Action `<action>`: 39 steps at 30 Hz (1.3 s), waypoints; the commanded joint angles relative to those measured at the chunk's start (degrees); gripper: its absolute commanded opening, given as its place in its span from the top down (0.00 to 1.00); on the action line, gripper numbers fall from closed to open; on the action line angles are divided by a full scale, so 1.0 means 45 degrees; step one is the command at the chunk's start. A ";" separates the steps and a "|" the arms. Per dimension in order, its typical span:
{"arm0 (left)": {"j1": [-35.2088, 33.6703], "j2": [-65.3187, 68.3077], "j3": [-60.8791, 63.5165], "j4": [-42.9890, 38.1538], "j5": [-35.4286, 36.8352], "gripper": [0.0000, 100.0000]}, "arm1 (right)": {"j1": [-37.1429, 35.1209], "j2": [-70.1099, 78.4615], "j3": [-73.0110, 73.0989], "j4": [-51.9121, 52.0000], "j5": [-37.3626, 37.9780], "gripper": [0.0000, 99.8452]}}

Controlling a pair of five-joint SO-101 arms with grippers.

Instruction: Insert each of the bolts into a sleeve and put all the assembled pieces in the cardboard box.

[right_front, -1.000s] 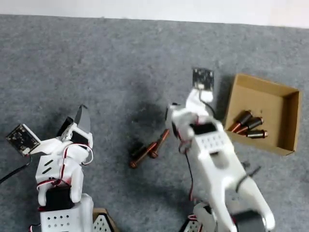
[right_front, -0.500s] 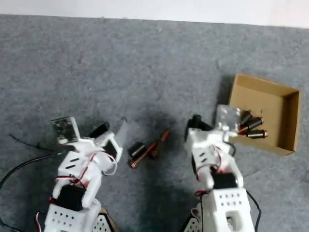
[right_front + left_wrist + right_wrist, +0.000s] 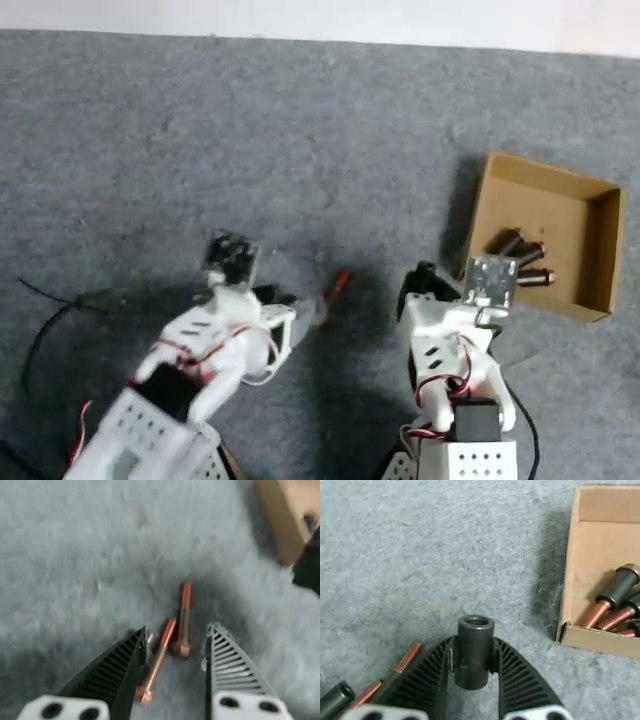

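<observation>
Left tool apart over two bolts; right tool clamps one sleeve; box holds three pieces.

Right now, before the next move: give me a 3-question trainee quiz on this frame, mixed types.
1. True or false: the right gripper is shut on a sleeve.
2. What lies under the left gripper, whose fingers are open? A) two bolts B) a sleeve C) a washer
3. Where do the finished pieces lie?
Key: 1 true. 2 A. 3 in the cardboard box.
</observation>
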 commanded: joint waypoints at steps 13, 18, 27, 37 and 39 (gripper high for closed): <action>0.0283 0.7590 -0.2393 0.0039 -0.1543 0.81 | 0.0147 -0.0010 -0.0205 0.0029 0.0176 1.00; 0.0244 0.7687 -0.1944 -0.1368 -0.1543 0.81 | 0.0147 -0.0010 -0.0205 0.0029 0.0176 1.00; 0.0283 0.7687 -0.0830 -0.3575 -0.1543 0.81 | 0.0147 -0.0010 -0.0205 0.0029 0.0176 1.00; 0.1084 0.7687 -0.0869 -0.2833 -0.1563 0.81 | 0.0147 -0.0010 -0.0205 0.0010 0.0176 1.00; 0.1182 0.7687 -0.0869 -0.2696 -0.1954 0.81 | 0.0147 -0.0010 -0.0205 0.0010 0.0176 1.00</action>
